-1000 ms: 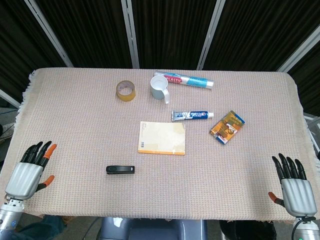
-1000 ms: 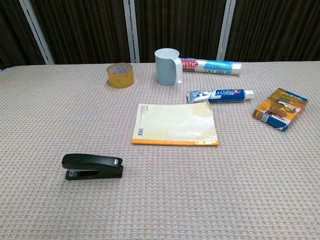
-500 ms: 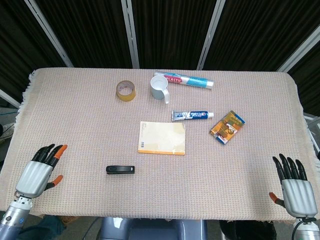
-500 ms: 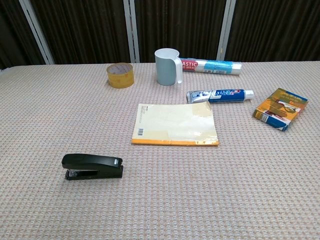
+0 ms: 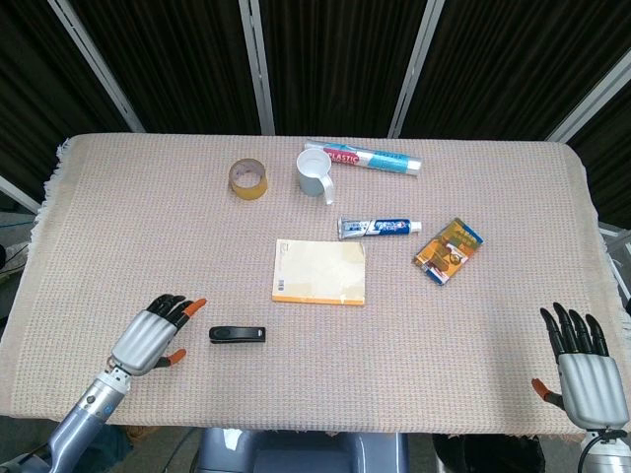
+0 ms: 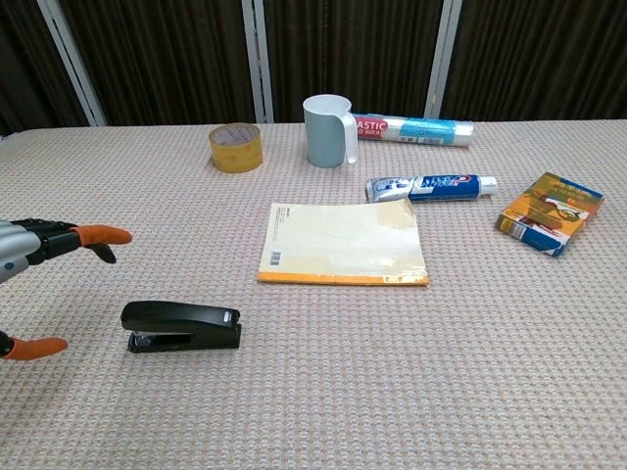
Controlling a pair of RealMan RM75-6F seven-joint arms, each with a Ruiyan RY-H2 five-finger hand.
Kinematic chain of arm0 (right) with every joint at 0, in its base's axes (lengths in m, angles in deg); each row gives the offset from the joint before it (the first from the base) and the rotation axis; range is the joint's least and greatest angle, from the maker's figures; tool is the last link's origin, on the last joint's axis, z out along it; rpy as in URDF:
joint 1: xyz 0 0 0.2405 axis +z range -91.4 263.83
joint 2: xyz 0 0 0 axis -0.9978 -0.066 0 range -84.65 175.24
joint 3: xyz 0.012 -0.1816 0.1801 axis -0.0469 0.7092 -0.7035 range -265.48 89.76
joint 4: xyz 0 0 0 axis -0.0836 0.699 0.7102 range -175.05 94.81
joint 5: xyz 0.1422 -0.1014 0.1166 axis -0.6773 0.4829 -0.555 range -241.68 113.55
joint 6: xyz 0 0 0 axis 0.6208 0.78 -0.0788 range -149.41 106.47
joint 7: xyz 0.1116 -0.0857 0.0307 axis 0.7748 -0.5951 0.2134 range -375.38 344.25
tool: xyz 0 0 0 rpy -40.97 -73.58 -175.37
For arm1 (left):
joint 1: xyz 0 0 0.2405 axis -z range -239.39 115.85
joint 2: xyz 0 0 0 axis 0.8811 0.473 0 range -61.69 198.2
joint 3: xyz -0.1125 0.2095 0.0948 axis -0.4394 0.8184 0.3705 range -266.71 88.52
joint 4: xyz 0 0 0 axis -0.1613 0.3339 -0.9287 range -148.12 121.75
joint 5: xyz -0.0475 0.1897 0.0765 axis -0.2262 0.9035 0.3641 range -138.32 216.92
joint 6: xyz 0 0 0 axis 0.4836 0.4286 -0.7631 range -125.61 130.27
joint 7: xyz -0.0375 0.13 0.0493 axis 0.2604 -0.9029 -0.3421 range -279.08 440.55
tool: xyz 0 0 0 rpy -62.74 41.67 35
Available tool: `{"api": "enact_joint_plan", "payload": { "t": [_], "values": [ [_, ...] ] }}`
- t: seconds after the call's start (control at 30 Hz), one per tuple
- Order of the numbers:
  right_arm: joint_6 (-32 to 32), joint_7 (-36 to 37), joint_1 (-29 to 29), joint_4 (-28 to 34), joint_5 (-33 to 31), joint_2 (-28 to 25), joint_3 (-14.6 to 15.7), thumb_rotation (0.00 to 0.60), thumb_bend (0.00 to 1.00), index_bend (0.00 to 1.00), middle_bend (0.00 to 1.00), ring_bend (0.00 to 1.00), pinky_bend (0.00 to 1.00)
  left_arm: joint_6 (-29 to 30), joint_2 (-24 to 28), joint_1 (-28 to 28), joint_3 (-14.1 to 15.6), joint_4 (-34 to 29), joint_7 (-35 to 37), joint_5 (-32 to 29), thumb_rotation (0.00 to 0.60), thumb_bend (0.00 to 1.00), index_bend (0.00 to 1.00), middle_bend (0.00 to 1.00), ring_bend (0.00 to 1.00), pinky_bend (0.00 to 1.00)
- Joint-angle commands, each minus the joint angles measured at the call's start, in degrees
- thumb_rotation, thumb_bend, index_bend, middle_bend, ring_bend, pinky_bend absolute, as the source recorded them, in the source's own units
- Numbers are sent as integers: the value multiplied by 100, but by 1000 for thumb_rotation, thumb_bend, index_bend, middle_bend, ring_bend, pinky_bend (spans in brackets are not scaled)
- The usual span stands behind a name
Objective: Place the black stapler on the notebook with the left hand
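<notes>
Now, left to right, with the notebook (image 5: 319, 271) as landmark, flat near the middle of the tabletop (image 5: 148, 227).

Left hand (image 5: 151, 337): far left of the notebook and nearer the front edge, palm down over the cloth, fingers (image 6: 96, 235) spread and extended, pointing at the stapler. Holds nothing. Fingertips fall just short of the stapler's left end; a gap shows in both views. In the chest view the orange-tipped fingers and part of the silver hand body enter at the left border.

Stapler (image 5: 238, 335): black, lying on its base, long axis left-right, left of the notebook and toward the front. Apart from the notebook; not touched by either hand. Chest view shows it closed, sitting level (image 6: 181, 325).

Tape (image 5: 249, 178): yellowish roll, behind the notebook and to its left, lying flat, hole up.

Cup (image 5: 315, 172): pale blue, upright, handle toward the front, straight behind the notebook.

Wrap roll (image 5: 365, 158): lies just behind the cup, running off to the right.

Toothpaste (image 5: 380, 228): tube lying just behind the notebook's right rear corner, cap to the right.

Box (image 5: 448, 249): orange and blue, right of the notebook, set at an angle.

Right hand (image 5: 583, 368): far right of the notebook, at the front right corner of the tabletop, fingers straight and apart, nothing in it.
</notes>
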Motion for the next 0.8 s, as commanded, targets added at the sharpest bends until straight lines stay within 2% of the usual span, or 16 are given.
{"api": "enact_joint_plan", "payload": {
  "t": [0.03,0.33,0.8],
  "values": [
    [-5,2,-4,2,-1,0,0,600,66,0,0,0,0,-130,-199,180,25,152,294,63,600,212,120,227,171,196],
    [-41,8,-20,5,35,0,7,600,67,0,0,0,0,-231,-647,483,-14,420,500,150,600,213,170,260,179,190],
    [-162,218,-75,10,119,-97,12,600,67,0,0,0,0,-609,-1189,807,-131,676,219,-142,600,240,291,312,226,217]
  ]
}}
